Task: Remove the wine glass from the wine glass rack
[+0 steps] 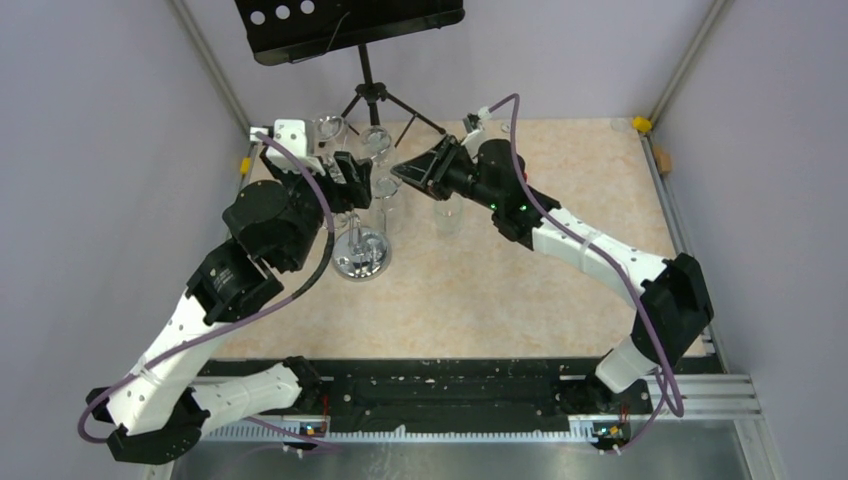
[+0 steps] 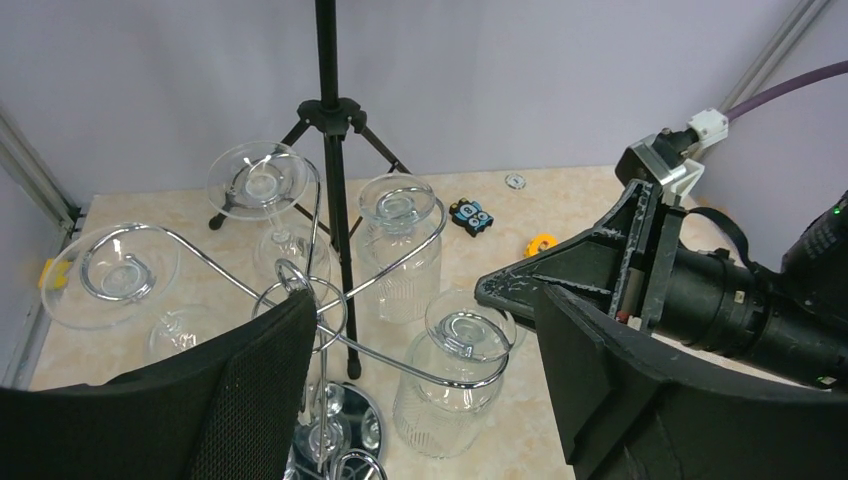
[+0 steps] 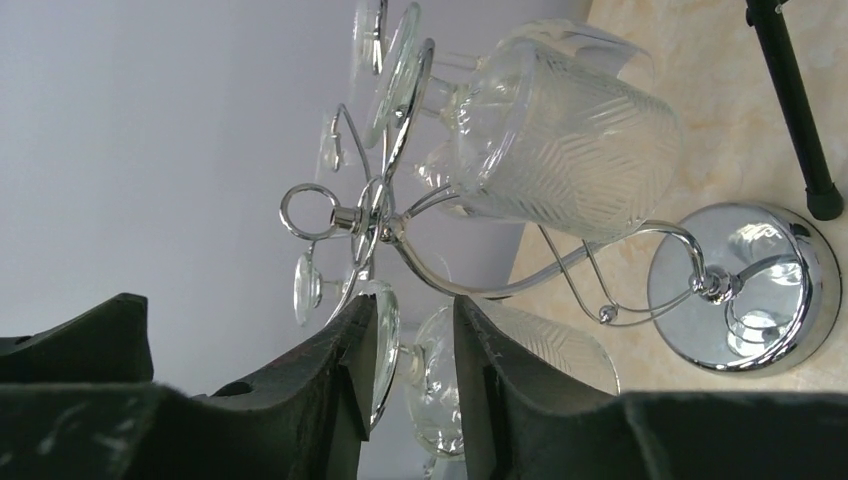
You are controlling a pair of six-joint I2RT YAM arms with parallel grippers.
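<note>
The wine glass (image 3: 550, 350) still hangs on the wine glass rack (image 3: 690, 310), with the right end effector (image 3: 414, 305) around its stem; I cannot tell if it squeezes.

My beige marbled tabletop (image 1: 560, 290) carries the chrome wire rack (image 1: 361, 254) on its round mirrored base, beside a black tripod stand (image 1: 372, 95). A small orange ring (image 2: 541, 243) lies farther back.

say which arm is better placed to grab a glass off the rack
Right, likely. The right end effector has the stem of a hanging wine glass framed between its fingers; the left end effector hovers wide open over the wine glass rack.
</note>
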